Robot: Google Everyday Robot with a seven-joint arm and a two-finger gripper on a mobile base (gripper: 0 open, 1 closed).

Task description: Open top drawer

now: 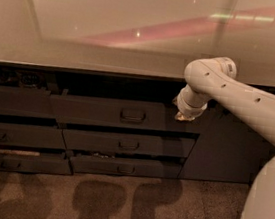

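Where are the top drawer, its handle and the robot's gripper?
top drawer (87, 111), camera view, bare left part of its front.
handle (132, 115), camera view, centre of the loop.
gripper (183, 116), camera view, its tip, at the drawer's right end.

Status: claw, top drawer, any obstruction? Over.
Claw at right end of top drawer, right of its handle. Drawer appears partly out. Nothing seen between claw and handle.

White rounded arm (240, 97), small tool (183, 116) at tip
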